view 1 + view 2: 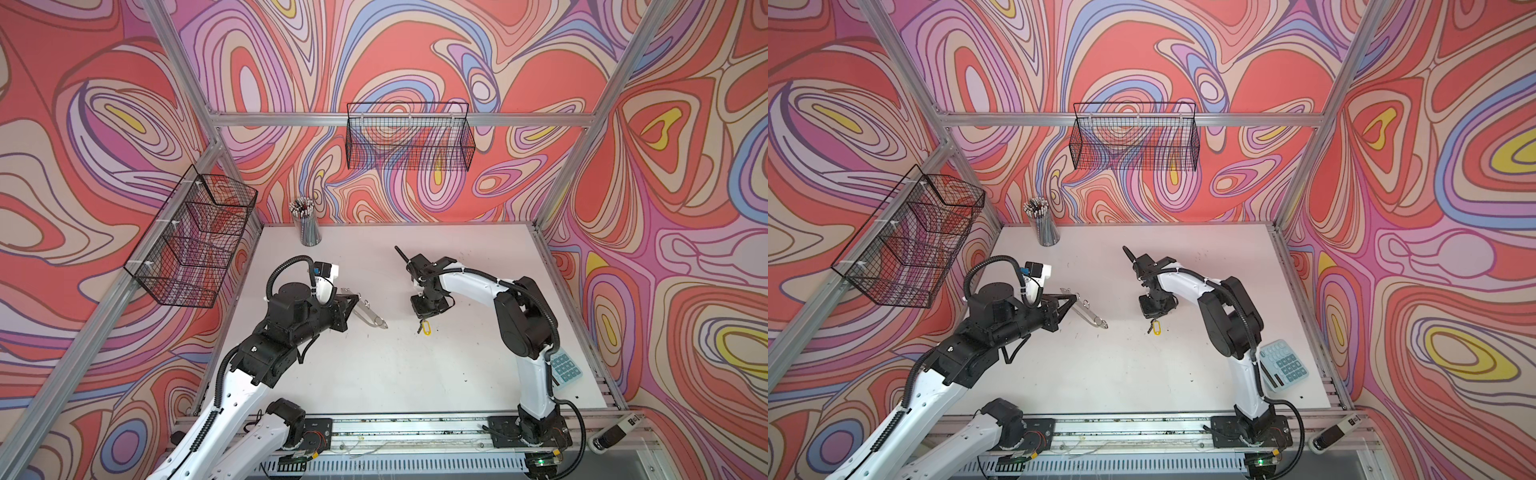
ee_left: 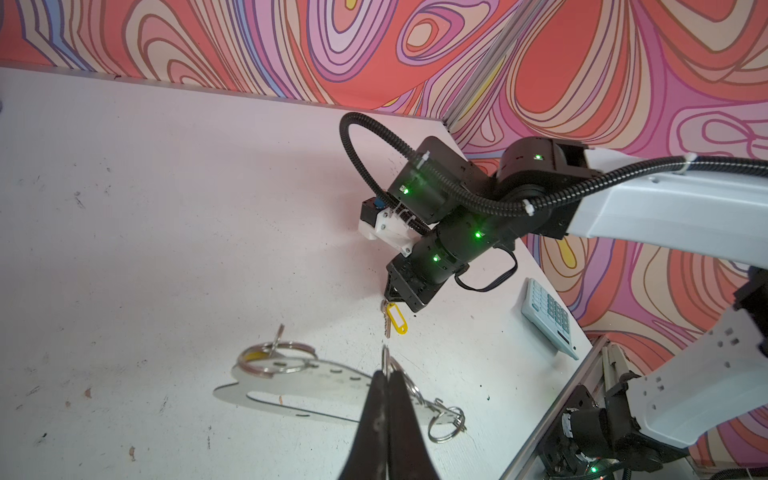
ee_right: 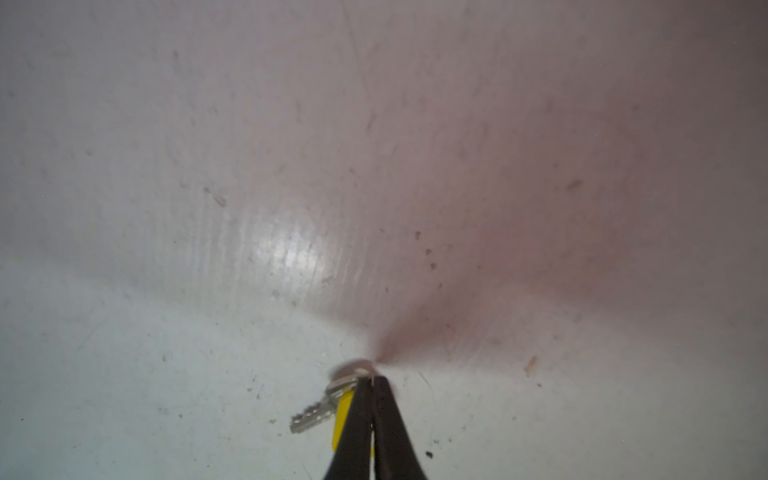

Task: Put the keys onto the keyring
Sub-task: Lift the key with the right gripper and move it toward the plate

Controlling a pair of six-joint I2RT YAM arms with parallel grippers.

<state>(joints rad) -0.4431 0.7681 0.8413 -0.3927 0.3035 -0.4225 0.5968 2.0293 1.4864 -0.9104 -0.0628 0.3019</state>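
By my reading you are about halfway. A yellow tag (image 2: 252,355) shows under the big ring (image 2: 277,359) at one end of the keyring (image 2: 316,386), so one key looks mounted. The other key (image 2: 387,323) is not on yet. It lies on the table at your right gripper (image 3: 371,380), which pinches its small ring, at about three o'clock from the keyring in both top views, near but apart. Your left gripper (image 2: 386,374) is pressed together on a wire ring (image 2: 386,359) at the keyring's edge. The keyring is a flat, silvery plate with an oval cut-out.

Yellow-tagged keys (image 2: 388,322) on the table, silvery keyring (image 2: 299,384) nearby
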